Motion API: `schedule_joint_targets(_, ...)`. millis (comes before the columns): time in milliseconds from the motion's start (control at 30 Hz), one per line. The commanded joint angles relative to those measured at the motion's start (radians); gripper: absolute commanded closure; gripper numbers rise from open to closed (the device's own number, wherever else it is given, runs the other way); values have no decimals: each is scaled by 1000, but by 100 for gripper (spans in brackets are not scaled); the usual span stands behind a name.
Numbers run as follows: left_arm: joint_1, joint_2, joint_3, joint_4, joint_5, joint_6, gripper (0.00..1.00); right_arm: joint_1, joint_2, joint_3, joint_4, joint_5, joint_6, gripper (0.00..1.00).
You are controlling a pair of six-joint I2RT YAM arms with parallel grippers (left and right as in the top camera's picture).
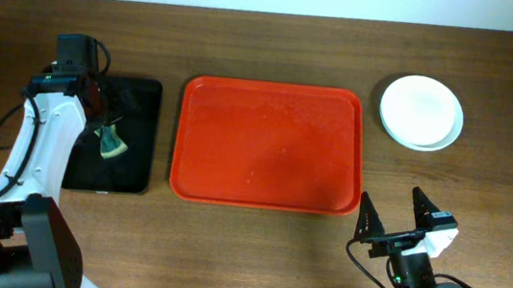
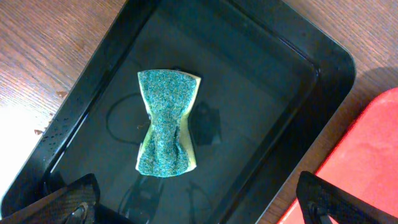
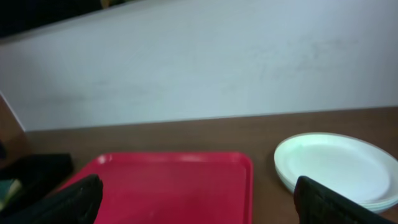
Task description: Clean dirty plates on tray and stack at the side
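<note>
Left gripper [image 2: 196, 208] is hovering wide open over the black tray [image 2: 323, 68], holding nothing. The sponge [image 2: 166, 123] is lying loose at its 12 o'clock, long axis running 12-to-6. Right gripper [image 1: 392, 216] is likewise gaping wide and empty. The plates [image 1: 421, 111] are sitting stacked on the brown worktop [image 1: 253, 260] at roughly its 12 o'clock, just off the 2 o'clock corner of the red tray [image 1: 271, 146], with the right arm nearer. Tray is carrying no plates; job is looking finished. Pale wall [image 3: 199, 62] is closing the room behind.

Glossy plates [image 1: 421, 111], wood-grain table [image 1: 253, 260]
</note>
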Motion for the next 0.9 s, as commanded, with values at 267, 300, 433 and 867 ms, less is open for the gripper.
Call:
schedule_joint_targets(267,6,-8,13,-1,2,6,1,28,-11,-70,-67,138,-8,1)
schedule_joint_targets(300,6,-8,13,-1,2,6,1,28,-11,-70,-67,144,-8,1)
schedule_joint_targets(433,6,-8,13,-1,2,6,1,28,-11,-70,-67,144,-85,1)
schedule_joint_targets(867,6,-8,13,-1,2,6,1,27,-11,-70,-71,189,-145,1)
